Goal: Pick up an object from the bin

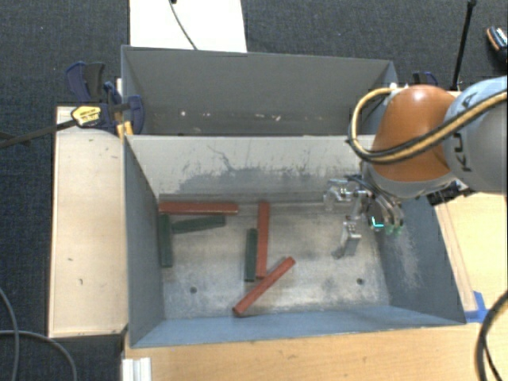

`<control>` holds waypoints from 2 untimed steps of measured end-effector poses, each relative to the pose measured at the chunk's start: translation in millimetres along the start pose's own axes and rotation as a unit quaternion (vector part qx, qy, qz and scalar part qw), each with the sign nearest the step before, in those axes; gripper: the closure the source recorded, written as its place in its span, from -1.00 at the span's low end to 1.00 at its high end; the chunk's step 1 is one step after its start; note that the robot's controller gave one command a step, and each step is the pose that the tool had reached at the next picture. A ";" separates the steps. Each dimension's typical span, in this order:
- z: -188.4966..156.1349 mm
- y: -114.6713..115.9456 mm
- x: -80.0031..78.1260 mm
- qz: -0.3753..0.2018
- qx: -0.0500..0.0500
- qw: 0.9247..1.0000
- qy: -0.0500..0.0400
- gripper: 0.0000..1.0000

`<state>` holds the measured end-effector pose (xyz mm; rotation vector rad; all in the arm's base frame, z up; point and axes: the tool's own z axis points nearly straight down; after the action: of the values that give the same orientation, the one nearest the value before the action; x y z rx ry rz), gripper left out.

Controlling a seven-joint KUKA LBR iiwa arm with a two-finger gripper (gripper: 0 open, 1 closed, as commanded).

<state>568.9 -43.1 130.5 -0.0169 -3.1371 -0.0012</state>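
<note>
A grey metal bin seen from above, holding 6 loose bars. The robot arm, its wrist under a rounded orange cover, reaches in from 3 o'clock. The gripper hangs low at the 3 o'clock side of the bin floor, over bare grey metal and touching none of the bars. I cannot tell whether the claw is wide or narrow.

At 10 o'clock on the floor lies a long red-brown bar, level and close to the back wall. Its left end sits over the top of an upright dark green bar. Just below it lies a slanted dark green bar.

Near the middle stands an upright red bar, with a short dark green bar just beside it on the left and set a little lower.

At 6 o'clock lies a diagonal red bar, rising toward the right. Its upper end is the part nearest the gripper, at the gripper's 8 o'clock, with bare floor between them.
</note>
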 end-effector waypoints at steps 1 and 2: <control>62.0 57.1 27.8 -0.198 -0.001 0.980 -0.001 -1.00; 29.2 158.7 20.2 -0.315 0.000 0.949 -0.006 -1.00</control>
<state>550.2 115.9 101.5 0.9771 -2.9937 -0.0048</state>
